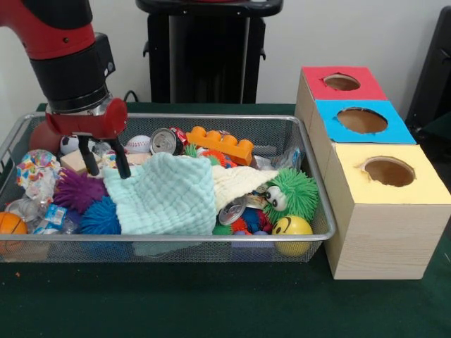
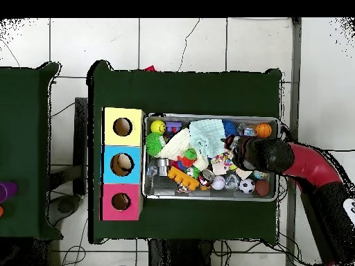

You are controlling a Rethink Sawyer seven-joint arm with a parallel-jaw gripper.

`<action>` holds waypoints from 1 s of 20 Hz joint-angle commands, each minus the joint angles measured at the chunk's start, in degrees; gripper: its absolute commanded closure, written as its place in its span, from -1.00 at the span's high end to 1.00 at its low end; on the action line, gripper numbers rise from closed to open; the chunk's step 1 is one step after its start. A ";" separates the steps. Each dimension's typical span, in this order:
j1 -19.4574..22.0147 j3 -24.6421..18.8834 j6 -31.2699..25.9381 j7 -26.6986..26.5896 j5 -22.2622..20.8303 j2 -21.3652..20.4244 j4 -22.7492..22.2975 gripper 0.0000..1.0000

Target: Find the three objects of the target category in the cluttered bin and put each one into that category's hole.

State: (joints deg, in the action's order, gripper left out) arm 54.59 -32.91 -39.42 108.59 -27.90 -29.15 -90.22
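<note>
Your arm (image 1: pixel 67 53) comes down steeply over the left end of the wire bin (image 1: pixel 313 236) in the front view, wrist vertical, fingers pointing straight down. The gripper (image 1: pixel 103 156) is spread, its two dark fingers (image 1: pixel 90 158) apart with nothing between them, tips just above the clutter beside the left edge of the mint cloth (image 1: pixel 165 193).

You cannot tell the target category from these views. The cloth lies crumpled over the bin's middle, its long side running toward the near rim. An orange block (image 1: pixel 220 144) lies near the far rim, long axis tilting down to the right. A can (image 1: pixel 163 141) beside it shows its round end toward you.

The three-hole box (image 1: pixel 380 204) stands just beside the bin's right end, holes facing up: red (image 1: pixel 342 82) farthest, blue (image 1: pixel 361 120) in the middle, yellow (image 1: pixel 388 171) nearest.
</note>
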 commanded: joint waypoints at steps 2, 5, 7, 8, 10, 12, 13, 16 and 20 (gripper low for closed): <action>4.46 -4.76 -10.46 -26.92 -4.50 5.45 7.12 1.00; 6.22 -5.67 -12.81 -30.46 -5.46 6.31 9.25 1.00; 6.84 -6.03 -14.01 -32.01 -5.75 7.04 10.54 1.00; 7.04 -6.13 -14.60 -32.50 -5.77 7.28 11.03 1.00; 7.26 -6.38 -15.36 -33.22 -5.72 7.51 11.85 1.00; 7.40 -6.20 -16.32 -34.25 -5.75 7.54 12.53 1.00; 7.55 -6.06 -16.32 -35.04 -6.03 7.64 13.00 1.00; 7.51 -5.44 -15.80 -37.44 -7.51 8.19 14.98 1.00; 6.18 -4.37 -13.03 -37.37 -9.24 10.90 16.73 1.00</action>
State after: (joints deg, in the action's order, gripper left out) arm 62.22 -35.78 -50.11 89.70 -32.27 -23.07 -79.74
